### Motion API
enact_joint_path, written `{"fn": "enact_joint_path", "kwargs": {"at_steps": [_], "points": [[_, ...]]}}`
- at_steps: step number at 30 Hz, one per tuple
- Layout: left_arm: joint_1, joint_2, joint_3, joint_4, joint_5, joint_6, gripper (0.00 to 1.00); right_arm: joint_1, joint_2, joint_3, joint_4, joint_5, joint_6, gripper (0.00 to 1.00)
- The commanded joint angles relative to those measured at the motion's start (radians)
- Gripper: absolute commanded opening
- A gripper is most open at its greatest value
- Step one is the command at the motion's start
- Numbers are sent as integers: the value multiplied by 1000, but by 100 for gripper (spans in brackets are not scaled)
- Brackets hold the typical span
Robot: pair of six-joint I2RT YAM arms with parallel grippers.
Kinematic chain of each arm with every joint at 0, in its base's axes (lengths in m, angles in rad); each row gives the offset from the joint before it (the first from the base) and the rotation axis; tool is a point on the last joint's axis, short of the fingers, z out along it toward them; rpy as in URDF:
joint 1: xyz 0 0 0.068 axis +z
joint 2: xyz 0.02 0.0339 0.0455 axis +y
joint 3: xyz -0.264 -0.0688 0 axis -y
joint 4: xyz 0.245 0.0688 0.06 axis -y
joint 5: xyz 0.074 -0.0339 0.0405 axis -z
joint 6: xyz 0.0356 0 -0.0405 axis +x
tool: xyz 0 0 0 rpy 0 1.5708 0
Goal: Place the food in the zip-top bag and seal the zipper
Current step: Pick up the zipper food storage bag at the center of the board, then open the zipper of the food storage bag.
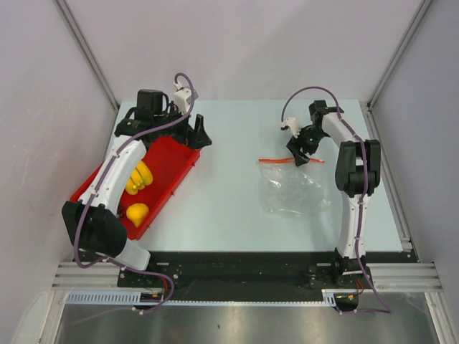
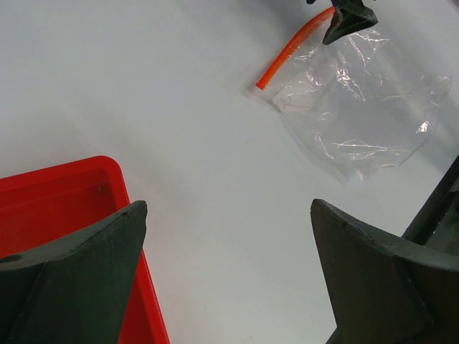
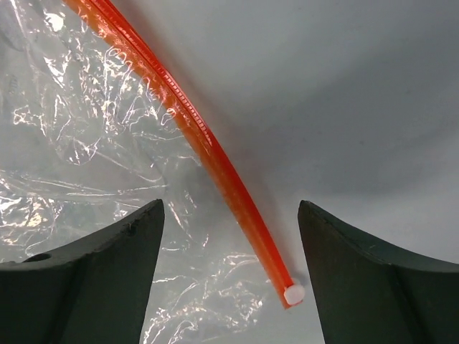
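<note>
right hand (image 3: 229, 215) released, straddling zipper (image 3: 208, 154) end (bag (image 3: 86, 143) edge) | left hand (image 2: 229, 208) released at tray (image 2: 107, 168) corner

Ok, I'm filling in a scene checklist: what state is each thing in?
zip-top bag: flat, empty
zipper: ungripped, seal unclear
red tray: fruit inside
banana bunch: in tray
round fruit: in tray
left end effector: open, empty
right end effector: open, straddling zipper
</note>
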Motion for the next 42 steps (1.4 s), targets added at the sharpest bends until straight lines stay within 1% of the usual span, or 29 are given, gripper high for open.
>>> {"fn": "enact_joint_path", "kwargs": {"at_steps": [1, 3, 4, 6, 9, 10, 12, 13, 15, 16, 17, 18, 19, 20, 21, 22, 23, 24, 26, 27, 29, 31, 32, 33, 35, 37, 40, 42], "points": [[-2, 1, -5, 17, 44, 16, 100, 8, 49, 59, -34, -22, -71, 69], [-2, 2, -5, 14, 48, 16, 100, 10, 62, 73, -48, -33, -80, 61], [-2, 4, -5, 14, 49, 16, 100, 10, 62, 87, -67, -35, -85, 51], [-2, 1, -10, 11, 55, 22, 100, 13, 54, 97, -94, -48, -103, 45], [-2, -13, -40, 31, 72, 14, 100, 11, 13, 87, -130, -70, -135, 29], [-2, -22, -50, 37, 80, 14, 99, 14, -16, 82, -134, -73, -138, 16], [-2, -36, -77, 68, 77, 2, 100, 16, -45, 68, -135, -90, -143, 5], [-2, -51, -86, 83, 66, -7, 100, 16, -84, 65, -127, -94, -135, 1], [-2, -61, -106, 117, 41, -35, 100, 31, -133, 44, -117, -114, -120, 0], [-2, -64, -111, 132, 29, -50, 100, 37, -162, 32, -83, -125, -115, 0], [-2, -67, -113, 155, 5, -85, 100, 45, -237, 7, -50, -149, -106, 0], [-2, -65, -113, 168, -2, -105, 100, 57, -280, -55, -8, -162, -91, 0], [-1, -62, -111, 178, -8, -127, 100, 68, -324, -100, 80, -176, -91, 0], [-1, -53, -107, 197, -9, -145, 100, 77, -419, -138, 121, -203, -97, 0], [-1, -49, -102, 203, -12, -182, 100, 88, -459, -215, 162, -214, -106, 0], [-2, -42, -99, 209, -5, -199, 100, 118, -505, -252, 214, -246, -155, 0], [-2, -24, -91, 218, 1, -228, 100, 134, -580, -287, 240, -260, -177, 0], [-2, -15, -82, 218, 11, -240, 98, 151, -620, -327, 285, -268, -196, 0], [-2, 4, -52, 211, 27, -267, 97, 203, -670, -393, 299, -288, -270, 0], [-8, 22, -42, 211, 49, -268, 93, 217, -709, -404, 311, -297, -286, 0], [-23, 33, -15, 185, 58, -261, 91, 258, -737, -427, 327, -317, -322, 0], [-66, 33, -13, 174, 69, -242, 89, 287, -766, -439, 342, -318, -355, 0], [-83, 31, -19, 159, 70, -213, 89, 309, -771, -450, 339, -320, -402, 0], [-115, 27, -24, 151, 78, -198, 88, 321, -779, -455, 340, -321, -417, 0], [-145, 14, -45, 137, 101, -175, 88, 340, -791, -470, 336, -317, -457, 0], [-172, -1, -63, 139, 116, -175, 86, 358, -797, -476, 316, -317, -513, 0], [-204, -12, -91, 151, 118, -188, 83, 378, -809, -505, 313, -320, -580, 0], [-241, -9, -93, 139, 78, -169, 80, 390, -825, -530, 339, -324, -595, 0]]}}
